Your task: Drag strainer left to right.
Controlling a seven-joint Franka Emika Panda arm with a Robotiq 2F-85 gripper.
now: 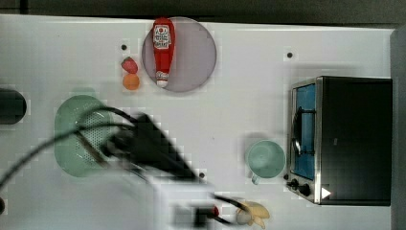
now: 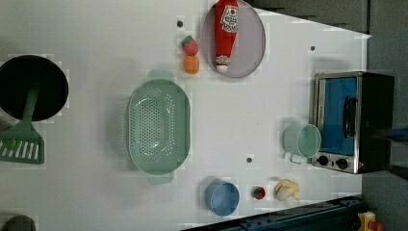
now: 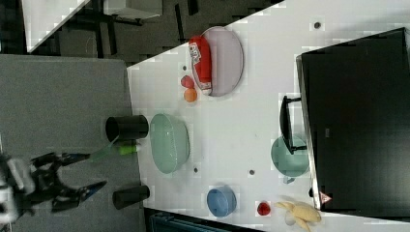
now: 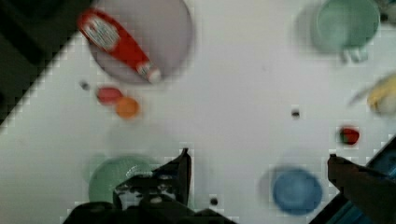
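Note:
The strainer [image 2: 159, 126] is a large pale mint-green oval colander with a perforated bottom, resting on the white table at the left view's centre-left. In the top view the strainer [image 1: 76, 136] lies at the left, partly covered by my blurred black arm [image 1: 148, 148] and its cables. The right view has the strainer [image 3: 169, 142] near the table's left edge, and my gripper [image 3: 96, 170] hangs further left, apart from it. In the wrist view my gripper [image 4: 259, 155] is open with nothing between its fingers, and the strainer [image 4: 112, 177] sits beside one finger.
A ketchup bottle [image 2: 226, 31] lies on a grey plate [image 2: 252, 43], with a strawberry [image 2: 190, 45] and an orange [image 2: 191, 64] beside it. A mint mug [image 2: 302, 141] stands before a toaster oven [image 2: 353, 120]. A blue bowl [image 2: 222, 197], banana [image 2: 287, 189] and black pot [image 2: 31, 86] sit around.

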